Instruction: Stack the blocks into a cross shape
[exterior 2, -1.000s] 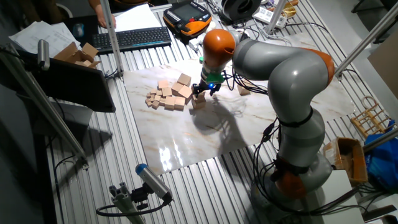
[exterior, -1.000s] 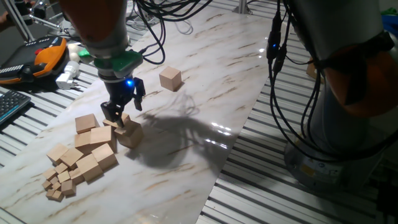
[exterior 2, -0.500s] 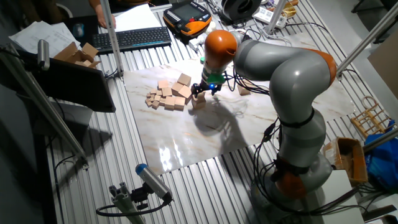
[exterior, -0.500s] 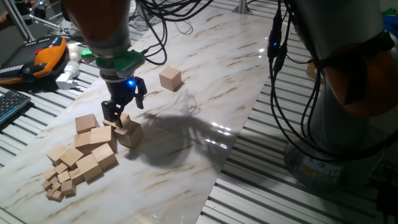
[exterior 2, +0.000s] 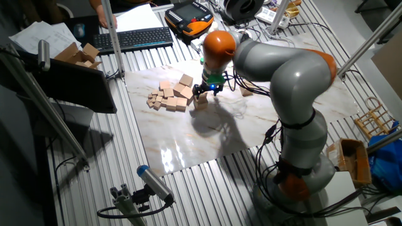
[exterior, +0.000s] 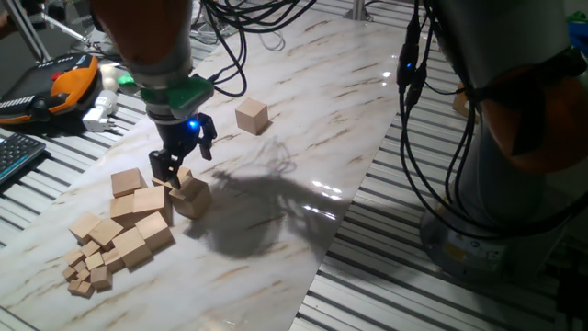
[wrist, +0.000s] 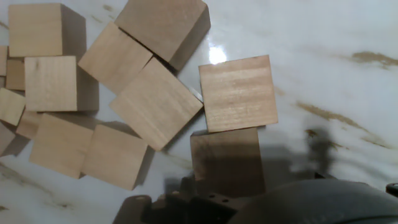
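The end effector (exterior: 180, 168) hangs low over the marbled bench (exterior: 303, 119), left of centre in one fixed view, right at the edge of the pile of blocks (exterior: 138, 216). Its dark fingers frame a tan cube, but they do not pinch it; they stand spread wide open.

In the hand view, one block (wrist: 238, 93) lies just above centre, and a second, shadowed block (wrist: 227, 163) sits directly below it, touching edge to edge, nearest the end effector's body at the bottom of the frame. The rest of the heap (wrist: 112, 93) fills the upper left, with one tilted cube touching the centre block's left side.

A lone block (exterior: 252, 116) stands well apart, toward the upper middle of the fixed view.

The coming move probably turns on this: the shadowed block lies straight under the fingers, the sunlit one just beyond it along the same line, so they already form one arm of the cross.
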Available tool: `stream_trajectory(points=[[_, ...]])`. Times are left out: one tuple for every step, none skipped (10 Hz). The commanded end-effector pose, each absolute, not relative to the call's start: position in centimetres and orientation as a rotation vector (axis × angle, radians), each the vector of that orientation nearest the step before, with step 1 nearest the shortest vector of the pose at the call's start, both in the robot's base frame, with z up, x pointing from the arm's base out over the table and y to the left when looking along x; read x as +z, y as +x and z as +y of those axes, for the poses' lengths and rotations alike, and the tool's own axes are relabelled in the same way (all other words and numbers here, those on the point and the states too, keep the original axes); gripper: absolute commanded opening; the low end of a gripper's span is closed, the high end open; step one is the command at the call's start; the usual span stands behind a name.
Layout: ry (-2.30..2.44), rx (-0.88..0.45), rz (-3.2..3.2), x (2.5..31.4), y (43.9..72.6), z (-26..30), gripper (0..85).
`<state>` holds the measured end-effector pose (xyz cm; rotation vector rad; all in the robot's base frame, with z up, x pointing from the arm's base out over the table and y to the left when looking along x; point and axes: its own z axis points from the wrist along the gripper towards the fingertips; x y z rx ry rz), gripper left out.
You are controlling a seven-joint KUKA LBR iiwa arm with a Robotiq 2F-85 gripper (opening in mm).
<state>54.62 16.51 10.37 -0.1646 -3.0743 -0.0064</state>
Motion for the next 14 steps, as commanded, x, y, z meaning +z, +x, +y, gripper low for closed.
stream_trajectory(points=[[-0.145,-0.006,-3.037,10.4,54.6,16.5,85.0],[-0.147,-0.015,-3.030,10.4,54.6,16.5,68.0],[-0.156,-0.027,-3.045,10.4,54.6,16.5,85.0],[-0.158,-0.032,-3.068,9.5,54.8,17.0,85.0],[-0.149,-0.024,-3.076,8.7,55.0,17.4,85.0],[-0.164,-0.033,-3.081,8.2,55.0,17.9,85.0],[-0.177,-0.015,-3.090,7.8,54.9,18.3,85.0],[-0.177,-0.007,-3.089,7.8,54.8,18.6,85.0],[-0.172,-0.010,-3.088,7.6,54.9,18.6,85.0],[-0.167,-0.015,-3.088,7.1,55.1,18.6,85.0],[-0.151,0.001,-3.094,6.5,55.1,18.6,85.0],[-0.147,0.015,-3.104,6.0,55.1,18.7,85.0],[-0.140,0.033,-3.106,5.7,55.1,18.7,85.0],[-0.138,0.036,-3.104,5.6,55.1,18.6,85.0]])
